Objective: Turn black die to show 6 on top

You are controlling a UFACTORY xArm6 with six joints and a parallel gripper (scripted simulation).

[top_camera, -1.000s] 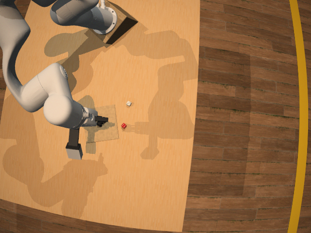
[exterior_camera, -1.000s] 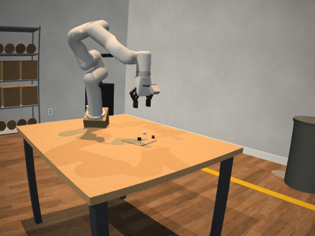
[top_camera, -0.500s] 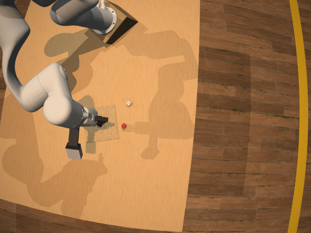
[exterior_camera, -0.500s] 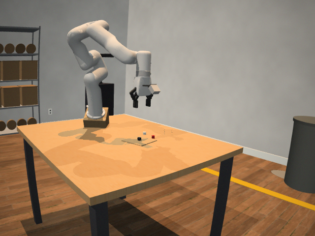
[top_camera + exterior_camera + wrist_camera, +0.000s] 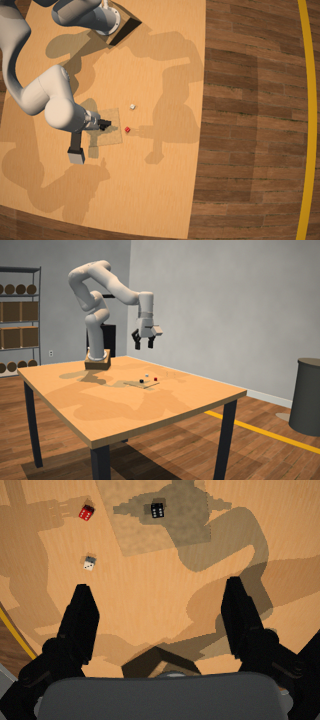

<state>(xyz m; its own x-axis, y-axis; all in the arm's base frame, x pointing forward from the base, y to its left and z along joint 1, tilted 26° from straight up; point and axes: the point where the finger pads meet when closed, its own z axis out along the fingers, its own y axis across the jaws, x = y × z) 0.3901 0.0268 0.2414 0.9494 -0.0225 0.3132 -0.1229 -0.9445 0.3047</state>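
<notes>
The black die (image 5: 158,510) lies flat on the thin tan mat (image 5: 156,503), well inside its edges; it also shows in the exterior view (image 5: 141,380). I cannot read its top face. My gripper (image 5: 143,344) hangs high above the table, over the mat, open and empty, with its fingers pointing down (image 5: 160,600). In the overhead view the gripper (image 5: 104,124) covers the die on the mat (image 5: 107,127). The mat lies flat on the table (image 5: 140,384).
A red die (image 5: 127,129) lies on the bare table just off the mat's edge. A white die (image 5: 132,106) lies a little farther off. Both also show in the wrist view, red (image 5: 86,511) and white (image 5: 90,562). The arm's base block (image 5: 97,362) stands at the far table end.
</notes>
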